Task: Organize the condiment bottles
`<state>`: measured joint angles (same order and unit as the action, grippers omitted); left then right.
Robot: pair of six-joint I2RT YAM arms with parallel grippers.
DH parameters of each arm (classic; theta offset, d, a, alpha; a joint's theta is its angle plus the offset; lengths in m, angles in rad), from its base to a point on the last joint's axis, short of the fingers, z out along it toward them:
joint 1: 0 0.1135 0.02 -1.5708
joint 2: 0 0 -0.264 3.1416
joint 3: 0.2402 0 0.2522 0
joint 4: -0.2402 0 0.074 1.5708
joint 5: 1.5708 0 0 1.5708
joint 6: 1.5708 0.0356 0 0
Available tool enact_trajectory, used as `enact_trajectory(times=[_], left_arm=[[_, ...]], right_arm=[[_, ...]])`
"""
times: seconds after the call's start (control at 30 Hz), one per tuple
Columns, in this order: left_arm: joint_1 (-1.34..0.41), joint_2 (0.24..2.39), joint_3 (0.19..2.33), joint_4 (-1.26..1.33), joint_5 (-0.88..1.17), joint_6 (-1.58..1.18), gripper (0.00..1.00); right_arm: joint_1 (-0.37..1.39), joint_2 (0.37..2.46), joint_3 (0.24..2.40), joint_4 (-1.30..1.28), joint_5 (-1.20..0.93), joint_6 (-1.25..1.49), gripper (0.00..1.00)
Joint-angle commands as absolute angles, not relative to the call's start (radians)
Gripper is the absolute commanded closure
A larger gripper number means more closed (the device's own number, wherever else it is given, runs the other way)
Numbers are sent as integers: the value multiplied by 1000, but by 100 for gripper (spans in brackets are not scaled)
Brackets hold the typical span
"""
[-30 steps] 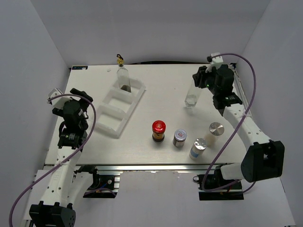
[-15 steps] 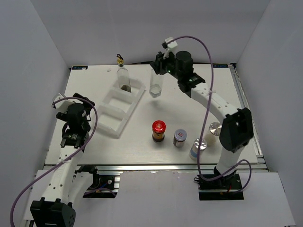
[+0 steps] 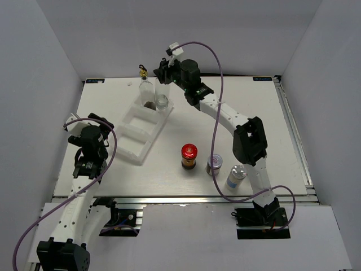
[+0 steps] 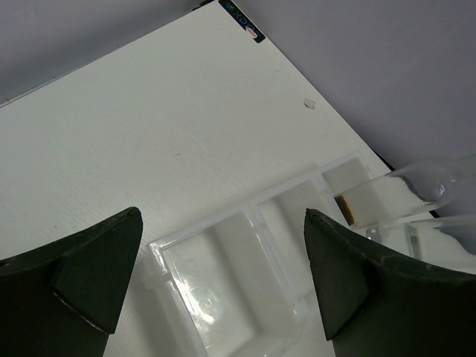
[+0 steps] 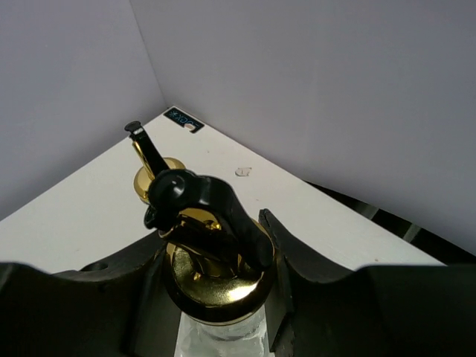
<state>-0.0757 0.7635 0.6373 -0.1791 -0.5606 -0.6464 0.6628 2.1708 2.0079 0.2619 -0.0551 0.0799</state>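
Nearest, we are noting a shaker (image 3: 237, 176), a silver-lidded jar (image 3: 214, 165) and a red-capped jar (image 3: 189, 156) standing unsorted on the bench (image 3: 254, 107), with the left gripper (image 4: 223, 275) hanging released near the tray (image 3: 127, 154). Farther, the right gripper (image 5: 216, 297) is clenching the second glass bottle (image 3: 162, 99) by its neck over the tray's far end, beside the first bottle (image 3: 147, 93) seated there.

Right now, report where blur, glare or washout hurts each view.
Top external: even light, sharp, but the held glass bottle fades against the white tray. Left wrist: pincer fingers dark and soft. Right wrist: gold pourer sharp, bright highlights; glass below it blurs.
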Motion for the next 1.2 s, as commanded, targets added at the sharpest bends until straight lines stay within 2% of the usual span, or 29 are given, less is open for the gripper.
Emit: enact_trajectory(times=[0.0, 0.13, 0.5, 0.93, 1.17], left_arm=[[-75, 736, 620, -161, -569, -638, 2], [-75, 733, 620, -164, -575, -635, 2], [-74, 736, 614, -147, -557, -626, 2], [-74, 729, 614, -144, -548, -624, 2], [-75, 727, 598, -106, -508, -637, 2]], right_arm=[[667, 2200, 2141, 457, -48, 106, 100], [672, 2252, 2181, 475, -49, 130, 100], [675, 2273, 2039, 606, -87, 133, 100], [689, 2318, 2002, 692, -95, 152, 100], [692, 2385, 2055, 802, -147, 184, 100]])
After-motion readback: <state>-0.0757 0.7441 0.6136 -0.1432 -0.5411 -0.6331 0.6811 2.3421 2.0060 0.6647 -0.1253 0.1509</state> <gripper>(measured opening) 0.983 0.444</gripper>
